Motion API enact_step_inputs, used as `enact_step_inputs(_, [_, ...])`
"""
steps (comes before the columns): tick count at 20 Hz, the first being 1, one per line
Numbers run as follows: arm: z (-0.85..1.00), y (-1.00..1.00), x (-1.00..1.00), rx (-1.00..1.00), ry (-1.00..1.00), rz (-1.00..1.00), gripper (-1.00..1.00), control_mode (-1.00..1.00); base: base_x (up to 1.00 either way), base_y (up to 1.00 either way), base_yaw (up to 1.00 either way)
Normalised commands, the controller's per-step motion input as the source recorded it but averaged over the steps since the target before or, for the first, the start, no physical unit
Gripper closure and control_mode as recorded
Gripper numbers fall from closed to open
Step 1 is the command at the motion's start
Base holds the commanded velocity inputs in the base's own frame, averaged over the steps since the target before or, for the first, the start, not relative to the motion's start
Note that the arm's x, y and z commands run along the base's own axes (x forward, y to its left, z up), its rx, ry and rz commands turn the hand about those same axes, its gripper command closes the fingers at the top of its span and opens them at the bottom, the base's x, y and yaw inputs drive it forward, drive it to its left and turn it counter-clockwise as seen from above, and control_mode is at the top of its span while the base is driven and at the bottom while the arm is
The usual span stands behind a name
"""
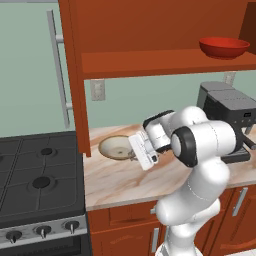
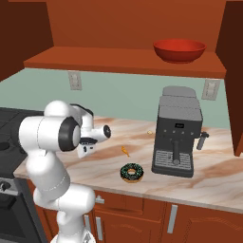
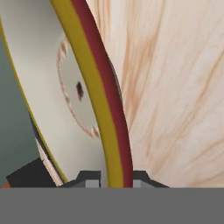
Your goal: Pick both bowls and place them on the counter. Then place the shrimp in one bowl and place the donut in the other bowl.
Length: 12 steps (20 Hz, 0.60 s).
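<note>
The wide, shallow, cream-beige round bowl (image 1: 116, 147) with a tan rim is sitting on the smooth marbled beige-and-brown stone counter (image 1: 120, 182), beside the black stove (image 1: 37, 180). The gripper (image 3: 112, 178) is pinching the bowl's thin rim between its two dark fingertips (image 3: 89, 179). The glossy red round bowl (image 2: 179, 50) is resting up on the reddish-brown wooden shelf (image 2: 123, 64). The tiny curved orange shrimp (image 2: 125, 151) and the sprinkled chocolate ring donut (image 2: 132, 172) are lying on the counter, near the boxy grey coffee machine (image 2: 176, 133).
</note>
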Motion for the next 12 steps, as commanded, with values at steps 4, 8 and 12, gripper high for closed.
enact_step_inputs(4, [-0.07, 0.00, 0.02, 0.00, 0.00, 0.01, 1.00, -1.00, 0.00, 0.00, 0.00])
enact_step_inputs(8, [-0.02, 0.00, 0.00, 0.00, 0.00, 0.02, -1.00, -1.00, 0.00, 0.00, 0.00])
enact_step_inputs(12, [0.01, -0.06, -0.03, 0.00, -0.03, 0.03, -1.00, -1.00, 0.00, 0.00, 0.00])
